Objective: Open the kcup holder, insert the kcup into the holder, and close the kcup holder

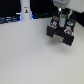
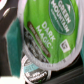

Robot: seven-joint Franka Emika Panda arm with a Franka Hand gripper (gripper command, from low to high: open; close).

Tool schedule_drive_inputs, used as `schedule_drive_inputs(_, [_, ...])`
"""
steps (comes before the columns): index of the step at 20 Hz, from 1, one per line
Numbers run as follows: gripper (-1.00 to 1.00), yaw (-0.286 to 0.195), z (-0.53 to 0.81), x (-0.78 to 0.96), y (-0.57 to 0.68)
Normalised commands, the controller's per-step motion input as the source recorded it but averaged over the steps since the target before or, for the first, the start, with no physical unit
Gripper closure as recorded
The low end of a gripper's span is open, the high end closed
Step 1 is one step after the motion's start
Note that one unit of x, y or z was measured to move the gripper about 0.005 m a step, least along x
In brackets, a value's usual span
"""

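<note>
The kcup holder (image 1: 61, 35) is a black boxy block standing on the white table toward the exterior view's right. Directly above it my gripper (image 1: 60, 21) hangs with its fingers reaching down to the block's top, shut on the kcup (image 1: 63, 18), which shows as a small white and green spot. In the wrist view the kcup (image 2: 47, 31) fills most of the picture, its green printed lid facing the camera and tilted. Dark parts of the holder (image 2: 7, 37) show beside it. My fingertips show on either side of the kcup in the wrist view.
A tall white bottle-like object (image 1: 25, 12) stands at the back, toward the exterior view's left, in front of dark equipment (image 1: 10, 19). Another cup (image 2: 37, 75) shows partly beneath the held one in the wrist view.
</note>
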Motion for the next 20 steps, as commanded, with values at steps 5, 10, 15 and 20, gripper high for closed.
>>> schedule_drive_inputs(5, [1.00,0.008,0.09,0.12,0.10])
schedule_drive_inputs(10, [1.00,0.038,-0.19,-0.07,0.05])
schedule_drive_inputs(15, [1.00,0.034,-0.17,-0.05,0.02])
schedule_drive_inputs(20, [1.00,0.027,-0.16,0.00,0.05])
